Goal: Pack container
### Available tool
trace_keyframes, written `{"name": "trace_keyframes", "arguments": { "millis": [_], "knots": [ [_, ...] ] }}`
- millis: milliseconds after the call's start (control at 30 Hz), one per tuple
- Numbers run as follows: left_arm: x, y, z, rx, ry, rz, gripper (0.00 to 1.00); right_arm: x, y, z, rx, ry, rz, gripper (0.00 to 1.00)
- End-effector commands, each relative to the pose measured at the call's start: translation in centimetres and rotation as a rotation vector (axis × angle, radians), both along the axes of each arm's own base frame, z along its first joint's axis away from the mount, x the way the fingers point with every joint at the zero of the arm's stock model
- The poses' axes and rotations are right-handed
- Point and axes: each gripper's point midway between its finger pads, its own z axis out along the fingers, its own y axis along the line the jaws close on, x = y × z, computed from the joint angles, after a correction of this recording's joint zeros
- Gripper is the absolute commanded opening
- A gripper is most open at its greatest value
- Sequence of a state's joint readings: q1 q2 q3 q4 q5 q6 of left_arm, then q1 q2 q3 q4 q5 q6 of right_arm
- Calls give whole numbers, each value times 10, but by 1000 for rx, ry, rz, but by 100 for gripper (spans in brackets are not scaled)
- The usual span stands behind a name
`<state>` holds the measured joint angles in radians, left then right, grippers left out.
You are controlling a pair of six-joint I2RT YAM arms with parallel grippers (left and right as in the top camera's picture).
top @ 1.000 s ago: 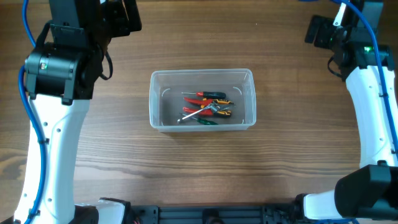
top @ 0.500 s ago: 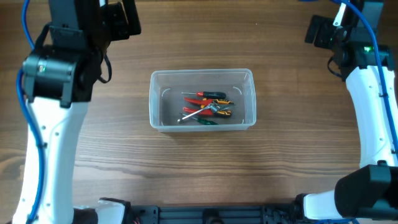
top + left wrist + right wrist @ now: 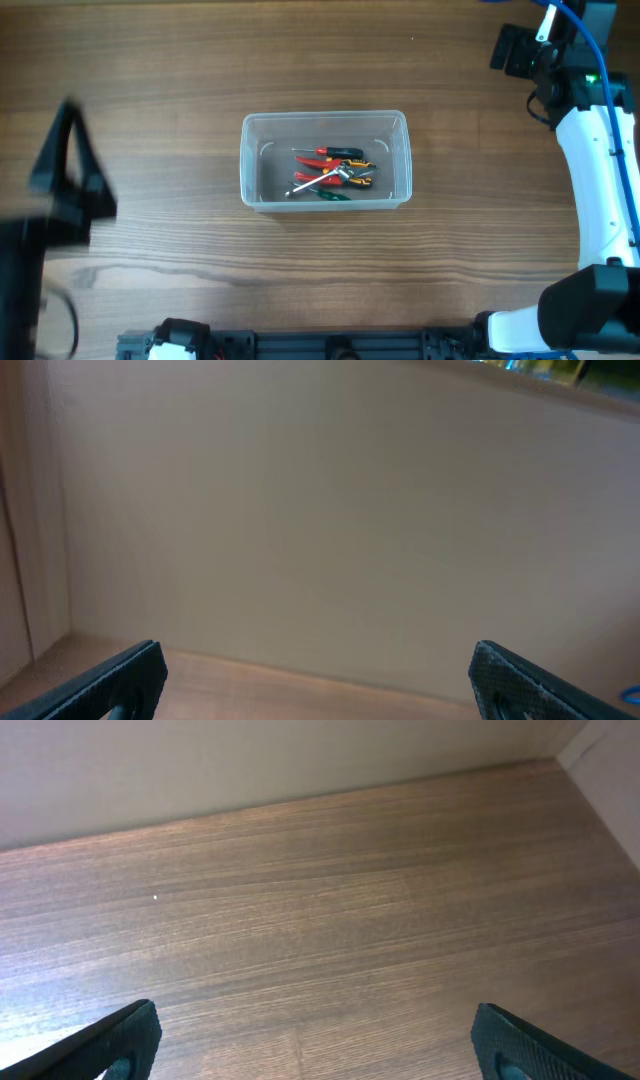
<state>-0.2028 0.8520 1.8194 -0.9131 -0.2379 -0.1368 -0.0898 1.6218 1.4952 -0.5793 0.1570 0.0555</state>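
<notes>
The clear plastic container [image 3: 249, 160] stands in the middle of the wooden table in the overhead view. Several small hand tools [image 3: 333, 173] with red, orange and green handles lie inside it. My left arm [image 3: 62, 180] is a dark, motion-blurred shape at the left edge, well away from the container. My left gripper [image 3: 320, 690] is open and empty, facing a plain beige wall. My right gripper [image 3: 320, 1045] is open and empty over bare wood. The right arm [image 3: 590, 140] stands at the far right. The container does not show in either wrist view.
The right arm's base [image 3: 560, 320] sits at the front right. A dark rail [image 3: 320, 345] runs along the table's front edge. A beige wall [image 3: 250, 760] borders the table's far side in the right wrist view.
My left arm has swung from the far left corner down towards the front left and is now blurred. The container, the tools and the right arm have not moved.
</notes>
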Motion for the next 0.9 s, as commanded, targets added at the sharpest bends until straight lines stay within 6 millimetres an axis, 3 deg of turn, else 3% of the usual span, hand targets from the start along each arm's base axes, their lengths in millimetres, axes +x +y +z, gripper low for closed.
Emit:
{"name": "trace_keyframes", "arguments": {
  "millis": [0,133,233,467,600,867],
  "knots": [
    [-12,2,-39,-21,48,0,100,1,2,7,2,-16,9,100],
    [-27,14,-88,-105,82,53,100,1,2,7,1,-16,10,100],
    [-28,20,-125,-179,88,97,100,1,2,7,2,-16,9,100],
    [1,25,-214,-332,125,142,100,1,2,7,1,-16,9,100],
    [23,22,-247,-337,140,122,100,1,2,7,1,-16,9,100],
    [44,18,-287,-343,123,86,100,1,2,7,1,-16,9,100]
  ]
}}
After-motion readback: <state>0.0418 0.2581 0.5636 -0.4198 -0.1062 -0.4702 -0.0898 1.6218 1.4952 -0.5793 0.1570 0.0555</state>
